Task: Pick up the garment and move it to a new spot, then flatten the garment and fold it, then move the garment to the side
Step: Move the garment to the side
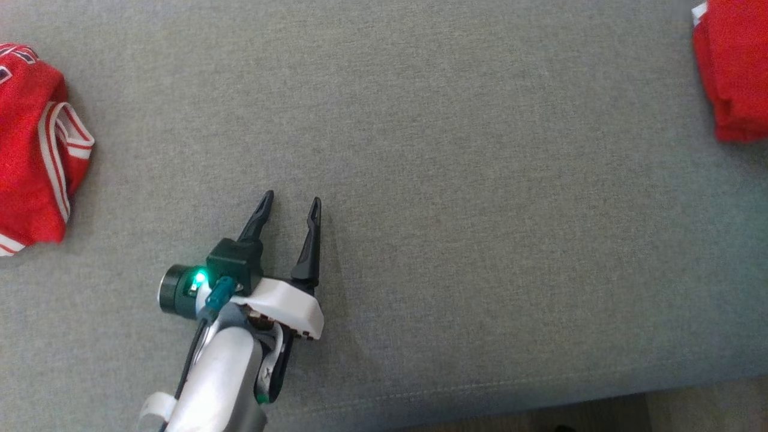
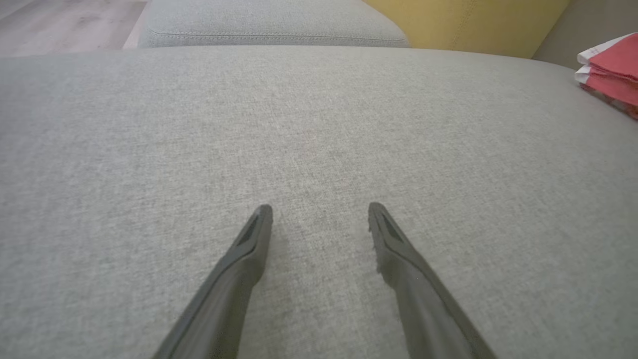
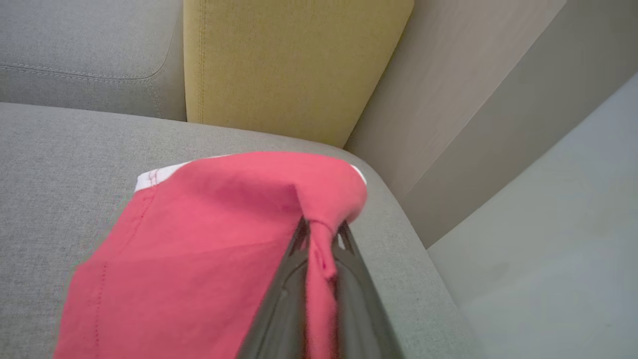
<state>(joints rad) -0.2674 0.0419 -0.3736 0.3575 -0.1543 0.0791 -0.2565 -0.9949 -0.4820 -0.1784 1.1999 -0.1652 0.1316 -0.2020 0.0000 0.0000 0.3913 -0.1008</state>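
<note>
Evidently setting it aside, the right gripper [image 3: 321, 232] pinches the folded red garment [image 3: 209, 239]; the left gripper [image 1: 289, 204] hovers spread and empty.

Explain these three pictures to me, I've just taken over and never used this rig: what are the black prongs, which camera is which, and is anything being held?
The prongs are the robot's two-fingered grippers. The head camera looks down on a grey sofa cushion; the left gripper hovers open over it, holding nothing. A crumpled red jersey lies at the left edge. The left wrist camera looks along that arm's fingers at bare cushion. The right wrist camera shows the right gripper shut on a folded red garment near the cushion's corner, beside a yellow cushion; that garment is also at the head view's top right.
</note>
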